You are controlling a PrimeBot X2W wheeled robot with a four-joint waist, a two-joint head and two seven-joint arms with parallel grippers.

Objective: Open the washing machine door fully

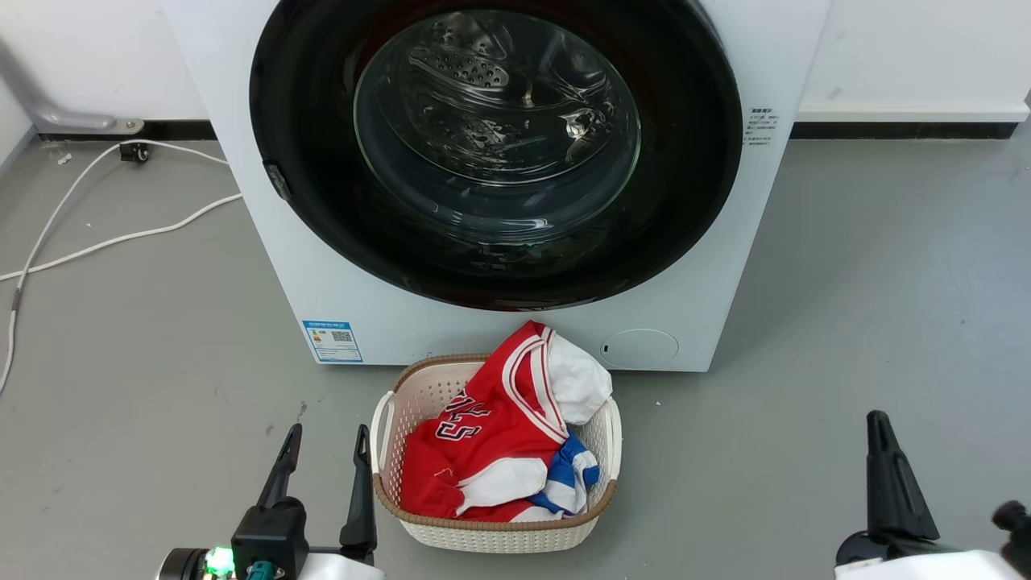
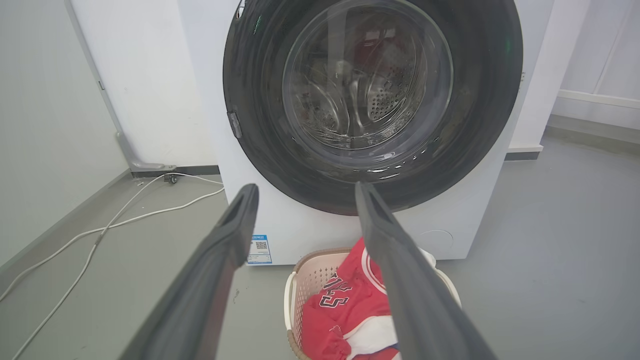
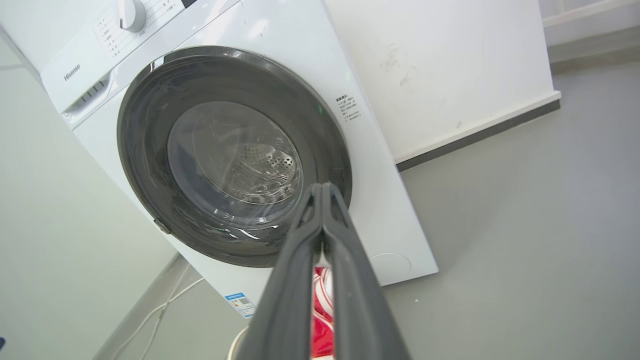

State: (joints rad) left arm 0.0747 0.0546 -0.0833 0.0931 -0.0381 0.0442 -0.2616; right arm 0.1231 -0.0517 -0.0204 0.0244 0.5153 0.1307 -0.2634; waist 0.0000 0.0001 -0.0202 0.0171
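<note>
Door: the washing machine door (image 1: 495, 153) sits closed, flat against the front of the washing machine (image 1: 483, 332), straight ahead of the robot.
Left claw: the left gripper (image 1: 329, 431) is low at the left, fingers spread wide with nothing between them, well short of the door.
Right claw: the right gripper (image 3: 322, 192) is low at the right, fingers pressed together and empty.
Basket: a white laundry basket (image 1: 491, 533) stands on the grey floor just before the machine, between the grippers, with a red jersey (image 1: 491, 435) inside.
Left side: a white cable (image 1: 97, 242) trails across the floor.
</note>
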